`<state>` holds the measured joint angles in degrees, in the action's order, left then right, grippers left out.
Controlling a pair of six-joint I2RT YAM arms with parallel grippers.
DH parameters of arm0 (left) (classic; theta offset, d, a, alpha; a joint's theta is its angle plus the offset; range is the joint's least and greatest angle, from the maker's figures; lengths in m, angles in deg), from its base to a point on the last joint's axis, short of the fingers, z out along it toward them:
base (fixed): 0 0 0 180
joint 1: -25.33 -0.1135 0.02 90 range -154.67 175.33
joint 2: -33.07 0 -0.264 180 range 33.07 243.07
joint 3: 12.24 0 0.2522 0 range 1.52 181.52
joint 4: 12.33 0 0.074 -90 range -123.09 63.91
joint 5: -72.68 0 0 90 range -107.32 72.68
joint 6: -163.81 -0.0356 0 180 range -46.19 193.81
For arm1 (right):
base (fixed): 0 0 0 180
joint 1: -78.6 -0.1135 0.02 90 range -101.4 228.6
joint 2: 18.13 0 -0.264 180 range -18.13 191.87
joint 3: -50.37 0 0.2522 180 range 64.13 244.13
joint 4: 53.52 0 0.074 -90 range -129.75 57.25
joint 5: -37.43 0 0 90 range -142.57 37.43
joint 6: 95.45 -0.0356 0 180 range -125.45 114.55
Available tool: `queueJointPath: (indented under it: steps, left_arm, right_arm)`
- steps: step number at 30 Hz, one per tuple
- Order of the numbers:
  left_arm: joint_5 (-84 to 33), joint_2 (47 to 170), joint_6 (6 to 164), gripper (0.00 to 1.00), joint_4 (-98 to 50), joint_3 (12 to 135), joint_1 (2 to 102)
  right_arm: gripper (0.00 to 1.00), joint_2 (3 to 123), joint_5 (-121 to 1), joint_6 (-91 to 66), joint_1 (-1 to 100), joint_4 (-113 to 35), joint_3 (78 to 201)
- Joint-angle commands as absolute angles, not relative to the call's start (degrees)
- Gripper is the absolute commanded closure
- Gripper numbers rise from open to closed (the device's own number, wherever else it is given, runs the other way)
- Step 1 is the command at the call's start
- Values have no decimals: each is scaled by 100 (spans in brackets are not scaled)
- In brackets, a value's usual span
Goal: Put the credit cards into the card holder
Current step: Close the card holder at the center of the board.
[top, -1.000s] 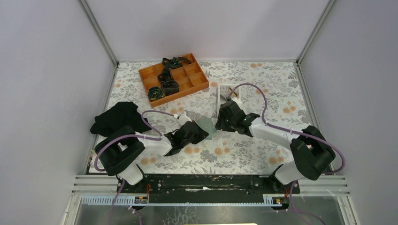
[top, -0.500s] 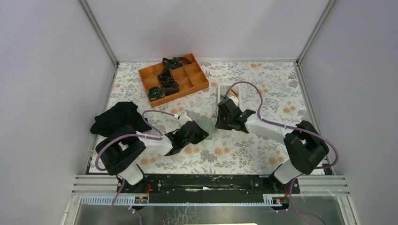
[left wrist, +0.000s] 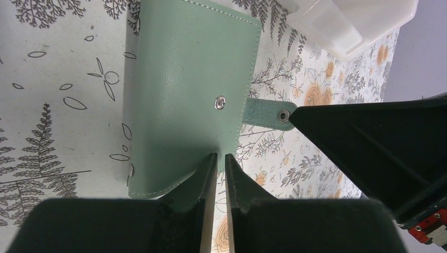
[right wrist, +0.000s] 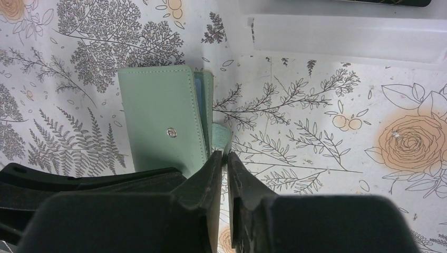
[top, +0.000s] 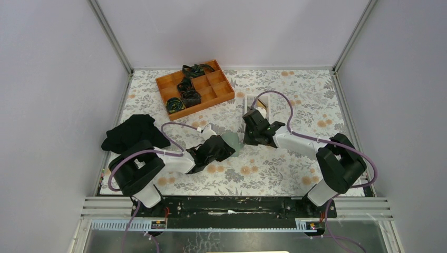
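Observation:
The sage-green card holder (top: 231, 139) lies flat on the flowered cloth between both arms, snap stud up (left wrist: 184, 79). My left gripper (left wrist: 221, 155) is shut on its near edge. My right gripper (right wrist: 224, 154) is shut on the holder's strap (right wrist: 220, 136), whose snap end (left wrist: 263, 110) shows beside that gripper's black finger (left wrist: 369, 142). A light blue credit card (right wrist: 198, 105) shows as a thin edge inside the holder's open side. A dark card (right wrist: 387, 2) lies in the white tray at the view's top edge.
The white tray (top: 249, 108) stands just beyond the holder, close to my right wrist. An orange compartment box (top: 211, 95) with rolled dark bands sits at the back left. A black cloth (top: 132, 132) lies by the left arm.
My right gripper has drawn in toward the holder and shut its jaws on the strap. The left gripper and the holder have stayed put.

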<state>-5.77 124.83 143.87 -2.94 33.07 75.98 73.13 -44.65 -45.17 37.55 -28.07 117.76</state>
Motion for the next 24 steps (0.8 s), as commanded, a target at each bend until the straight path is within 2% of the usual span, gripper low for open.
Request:
queueJointPath:
  steps: [1, 6, 24]
  left_arm:
    - [-581, 12585, 14272, 83, -443, 3422, 7630]
    - [-595, 12618, 14273, 83, -504, 3429, 7621]
    - [-588, 12474, 14097, 84, -822, 3311, 7574]
  right_arm:
    - [87, 7376, -4381, -4419, 3785, -2680, 12096]
    - [100, 7482, -4363, -4348, 3782, -2563, 12271]
    - [100, 8329, -4503, -4062, 3449, -2346, 13170]
